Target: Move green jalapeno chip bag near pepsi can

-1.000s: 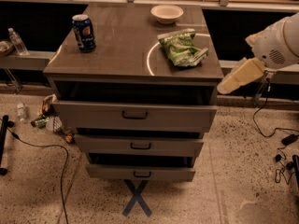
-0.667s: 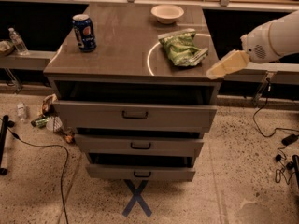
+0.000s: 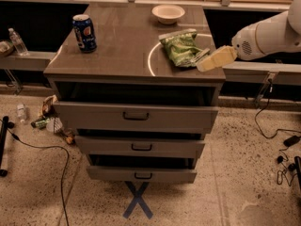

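The green jalapeno chip bag (image 3: 181,48) lies crumpled on the right side of the brown cabinet top (image 3: 122,46). The pepsi can (image 3: 84,33) stands upright at the top's left side, far from the bag. My gripper (image 3: 212,60) comes in from the right on a white arm (image 3: 268,34) and hovers at the bag's right edge, by the top's front right corner. Its yellowish fingers point left toward the bag.
A white bowl (image 3: 168,13) sits at the back of the top. Three drawers (image 3: 136,117) stand partly pulled out below. A clear bottle (image 3: 18,41) stands on a ledge at left. Litter and cables lie on the floor; a blue X (image 3: 137,200) marks it.
My gripper has moved left, from beside the cabinet's right edge to the bag's right edge. Bag and can have not moved.
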You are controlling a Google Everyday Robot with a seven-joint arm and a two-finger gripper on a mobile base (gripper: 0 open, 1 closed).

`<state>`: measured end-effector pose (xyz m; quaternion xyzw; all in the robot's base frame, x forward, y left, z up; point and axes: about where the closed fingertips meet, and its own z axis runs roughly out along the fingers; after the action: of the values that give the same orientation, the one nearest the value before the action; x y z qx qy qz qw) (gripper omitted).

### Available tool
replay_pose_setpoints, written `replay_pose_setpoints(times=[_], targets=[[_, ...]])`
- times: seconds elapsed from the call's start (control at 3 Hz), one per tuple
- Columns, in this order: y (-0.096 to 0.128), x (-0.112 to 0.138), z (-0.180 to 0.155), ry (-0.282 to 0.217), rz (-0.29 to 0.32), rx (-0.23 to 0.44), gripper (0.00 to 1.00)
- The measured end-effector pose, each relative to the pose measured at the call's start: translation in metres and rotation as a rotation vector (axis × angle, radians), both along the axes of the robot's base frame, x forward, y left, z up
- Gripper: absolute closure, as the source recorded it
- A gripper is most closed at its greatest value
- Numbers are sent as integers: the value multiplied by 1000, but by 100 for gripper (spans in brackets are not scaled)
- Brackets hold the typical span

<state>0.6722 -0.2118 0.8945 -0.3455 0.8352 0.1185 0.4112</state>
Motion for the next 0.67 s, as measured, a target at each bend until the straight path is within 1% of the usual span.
replay_pose_setpoints(times=[0.33, 0.67], targets=[[18, 8, 12, -36, -54, 66, 0], [50, 26, 18, -35, -60, 140, 0]])
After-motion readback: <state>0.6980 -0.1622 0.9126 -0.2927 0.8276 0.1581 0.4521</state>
